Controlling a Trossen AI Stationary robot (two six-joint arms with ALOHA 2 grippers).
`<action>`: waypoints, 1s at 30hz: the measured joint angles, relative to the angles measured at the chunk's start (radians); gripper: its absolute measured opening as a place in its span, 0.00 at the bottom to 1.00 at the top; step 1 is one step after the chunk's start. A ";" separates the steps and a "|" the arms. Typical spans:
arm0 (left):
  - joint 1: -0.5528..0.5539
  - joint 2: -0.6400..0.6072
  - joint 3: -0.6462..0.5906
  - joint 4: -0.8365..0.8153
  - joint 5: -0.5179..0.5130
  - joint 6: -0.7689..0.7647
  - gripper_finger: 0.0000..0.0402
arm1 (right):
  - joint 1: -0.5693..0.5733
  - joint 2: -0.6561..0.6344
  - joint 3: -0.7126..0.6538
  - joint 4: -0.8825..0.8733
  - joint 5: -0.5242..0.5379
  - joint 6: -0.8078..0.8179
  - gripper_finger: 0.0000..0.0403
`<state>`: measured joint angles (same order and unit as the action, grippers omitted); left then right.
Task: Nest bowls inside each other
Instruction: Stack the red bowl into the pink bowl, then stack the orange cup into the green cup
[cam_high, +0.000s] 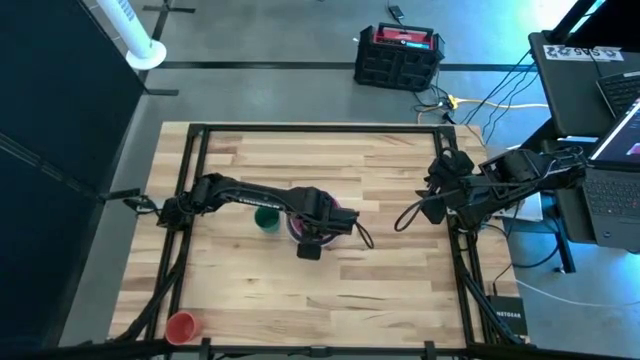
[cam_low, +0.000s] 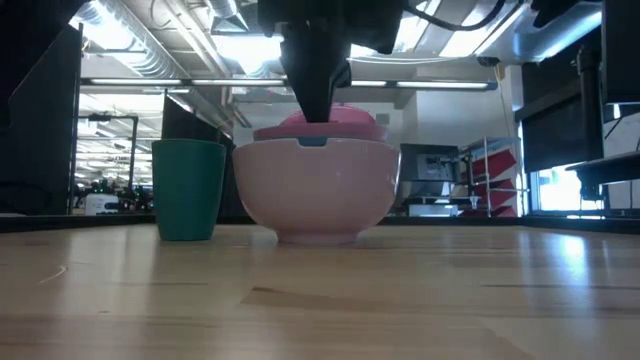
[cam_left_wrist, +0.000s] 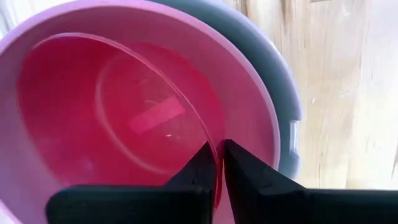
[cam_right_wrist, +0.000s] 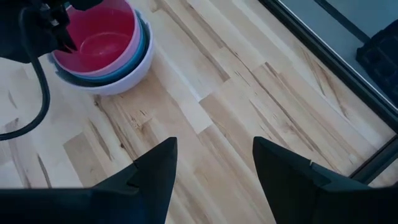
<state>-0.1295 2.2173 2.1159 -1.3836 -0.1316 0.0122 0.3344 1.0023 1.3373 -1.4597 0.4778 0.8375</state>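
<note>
A stack of nested bowls (cam_right_wrist: 99, 43) stands on its base near the table's middle. Its outermost bowl is white (cam_right_wrist: 134, 74), with dark blue, grey-blue (cam_left_wrist: 277, 68) and pale pink (cam_left_wrist: 249, 93) bowls inside it. The smaller magenta bowl (cam_left_wrist: 137, 118) sits in the pink one. In the low view its top (cam_low: 340, 122) shows above the stack's rim. My left gripper (cam_left_wrist: 219, 149) points down over the stack, shut on the magenta bowl. My right gripper (cam_right_wrist: 214, 162) hangs open and empty above the table's right side. My left gripper pinches the magenta bowl's rim (cam_left_wrist: 202, 127) between its two fingers, one finger inside the bowl and one outside. The fingers come from above, pointing down. The bowl's mouth faces up inside the pale pink bowl. Whether its base rests there I cannot tell.
A green cup (cam_low: 188, 190) stands upright just left of the stack. A red cup (cam_high: 181, 326) stands at the table's near left corner. Bare wood lies between the stack and my right gripper.
</note>
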 joint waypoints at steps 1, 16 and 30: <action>0.000 0.000 0.000 0.001 0.001 0.000 0.05 | 0.000 0.000 0.000 0.000 0.000 -0.001 0.50; -0.022 -0.001 0.060 -0.070 0.024 0.008 0.26 | 0.000 0.000 0.000 0.000 0.000 -0.017 0.50; -0.120 -0.165 0.197 -0.188 0.115 0.030 0.33 | 0.000 -0.003 0.000 0.000 -0.008 -0.036 0.50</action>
<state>-0.2496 2.0527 2.3131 -1.5720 -0.0170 0.0422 0.3344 0.9991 1.3376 -1.4601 0.4702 0.8020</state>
